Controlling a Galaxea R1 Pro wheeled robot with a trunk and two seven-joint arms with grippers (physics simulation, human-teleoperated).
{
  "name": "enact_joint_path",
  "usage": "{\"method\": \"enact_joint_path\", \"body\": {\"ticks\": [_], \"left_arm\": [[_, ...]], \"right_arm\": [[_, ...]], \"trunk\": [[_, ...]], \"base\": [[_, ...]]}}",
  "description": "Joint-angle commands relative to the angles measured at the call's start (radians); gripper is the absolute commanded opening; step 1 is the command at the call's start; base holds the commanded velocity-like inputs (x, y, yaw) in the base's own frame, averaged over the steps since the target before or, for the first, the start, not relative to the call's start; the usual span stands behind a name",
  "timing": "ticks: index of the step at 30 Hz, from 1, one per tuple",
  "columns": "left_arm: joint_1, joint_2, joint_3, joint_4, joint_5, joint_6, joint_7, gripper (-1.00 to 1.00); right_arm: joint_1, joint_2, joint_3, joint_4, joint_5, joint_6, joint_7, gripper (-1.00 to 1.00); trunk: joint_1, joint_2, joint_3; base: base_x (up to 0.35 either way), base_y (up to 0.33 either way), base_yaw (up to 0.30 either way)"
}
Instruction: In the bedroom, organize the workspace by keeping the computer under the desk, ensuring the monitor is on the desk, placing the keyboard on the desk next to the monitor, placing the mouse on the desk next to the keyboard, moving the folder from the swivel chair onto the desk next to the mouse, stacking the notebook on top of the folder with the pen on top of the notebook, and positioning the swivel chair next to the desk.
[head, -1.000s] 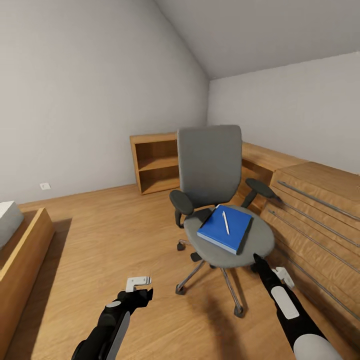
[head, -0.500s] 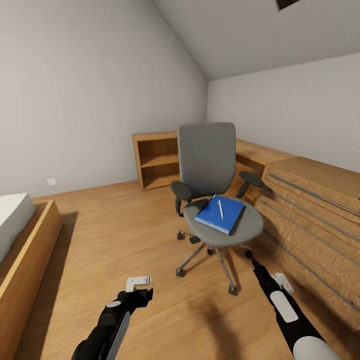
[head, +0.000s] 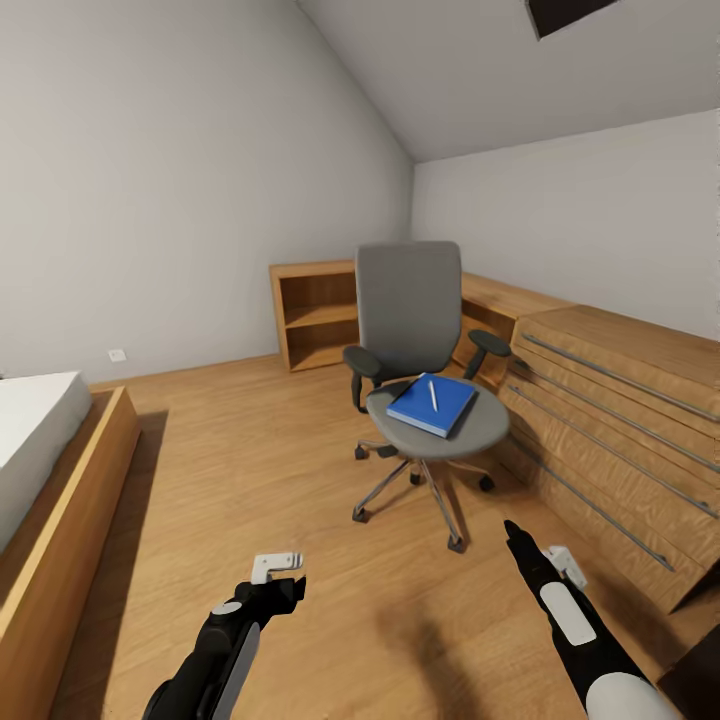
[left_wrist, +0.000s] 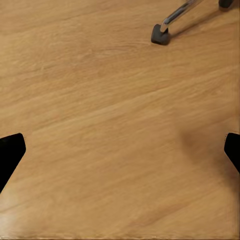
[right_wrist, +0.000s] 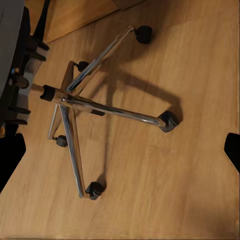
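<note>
Looking from the head, you see your left arm low on the left side, bent over the wood floor (head: 250, 470), and the left gripper (head: 277, 572) hangs over bare planks. In the left wrist view its two black fingers (left_wrist: 10, 152) sit far apart at the two edges, with nothing between them. Your right arm reaches forward on the right side, and the right gripper (head: 520, 540) points at the swivel chair (head: 410, 300). In the right wrist view its fingers (right_wrist: 11, 155) also stand wide apart, over the chair's chrome base (right_wrist: 85, 107).

The chair stands in the middle of the bedroom, its tall back toward the far corner, just beside the wooden drawer chest (head: 620, 420). The blue folder (head: 432, 404) lies flat on the seat, turned at a slant to the seat. The pen (head: 432, 392) lies on top, its long side running from the front of the seat toward the back.

A second ago the chair looked bigger and closer. The whole picture has shifted, so your camera has pulled back. More of the bed (head: 40, 440) shows on the left now
</note>
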Motion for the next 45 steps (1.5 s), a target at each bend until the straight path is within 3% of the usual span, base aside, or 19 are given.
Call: {"method": "enact_joint_path", "body": {"ticks": [1,15,19,25,29,40,45], "left_arm": [[0.0,0.0,-0.002,-0.001,0.006,0.005,0.007,1.0],[0.0,0.001,-0.001,-0.003,0.007,0.005,0.009,1.0],[0.0,0.001,-0.001,-0.004,0.006,0.005,0.009,1.0],[0.0,0.001,0.0,-0.004,0.006,0.005,0.01,1.0],[0.0,0.001,0.001,-0.004,0.006,0.006,0.01,1.0],[0.0,0.003,0.002,0.007,0.006,0.006,0.012,1.0],[0.0,0.005,0.003,0.083,0.006,0.004,0.012,1.0]], "right_arm": [[-0.001,0.0,-0.001,-0.001,-0.009,0.002,0.0,1.0],[-0.001,0.002,0.001,0.0,-0.007,0.002,0.0,1.0],[-0.001,0.004,0.003,0.001,0.015,0.001,-0.001,1.0],[-0.001,0.012,0.008,0.002,0.094,0.001,-0.001,1.0],[0.0,0.034,0.009,0.002,0.161,-0.013,-0.001,1.0],[0.003,0.092,0.012,0.005,0.302,-0.125,-0.002,1.0],[0.011,0.119,0.012,0.008,0.391,-0.181,-0.004,1.0]], "trunk": [[-0.001,0.0,-0.001],[-0.001,0.0,-0.001],[-0.016,0.028,0.012],[-0.039,0.07,0.03],[-0.054,0.098,0.043],[-0.097,0.175,0.077],[-0.116,0.21,0.093]], "base": [[-0.334,0.0,0.0],[-0.21,0.0,0.0],[-0.03,0.0,0.0],[-0.01,0.0,0.0],[-0.003,0.0,0.0],[0.0,0.0,0.0],[0.0,0.0,0.0]]}}
